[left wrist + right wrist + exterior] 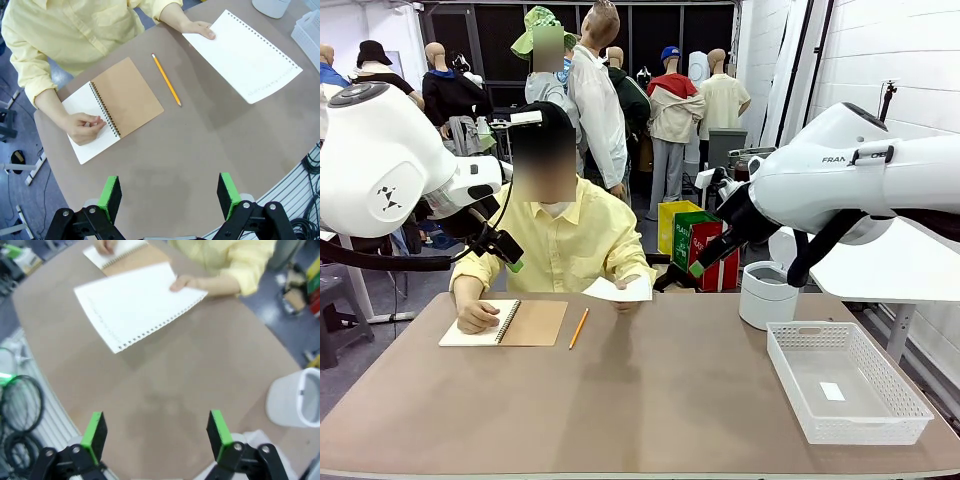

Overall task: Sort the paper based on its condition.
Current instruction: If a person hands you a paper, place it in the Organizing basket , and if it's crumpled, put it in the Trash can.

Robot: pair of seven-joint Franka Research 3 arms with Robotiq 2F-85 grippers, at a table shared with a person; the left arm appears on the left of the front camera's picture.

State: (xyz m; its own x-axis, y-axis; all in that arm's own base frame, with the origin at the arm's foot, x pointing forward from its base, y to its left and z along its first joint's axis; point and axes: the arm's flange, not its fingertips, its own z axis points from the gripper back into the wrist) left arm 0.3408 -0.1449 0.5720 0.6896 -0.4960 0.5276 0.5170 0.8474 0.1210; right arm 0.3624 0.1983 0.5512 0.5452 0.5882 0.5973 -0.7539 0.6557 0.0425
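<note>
While you look across the table (pixel 650 400), you see the paper (pixel 242 55) in the person's hand (pixel 197 29), to the right of the notebook (pixel 112 107) and held a little above the tabletop. It is a flat white sheet with a row of small holes along one edge. A yellow pencil (pixel 166 80) lies between the notebook and the paper, just beside the brown cover. The person's other hand (pixel 85 127) rests on the notebook's open white page. The left gripper (pixel 169 192) hangs above the table on the robot's side of the notebook, its green pads wide apart and holding nothing. The right gripper (pixel 156 431) is also released and empty, well to the right of the notebook. A white basket (pixel 845 380) and a white bin (pixel 767 293) stand far to the right of the notebook.
</note>
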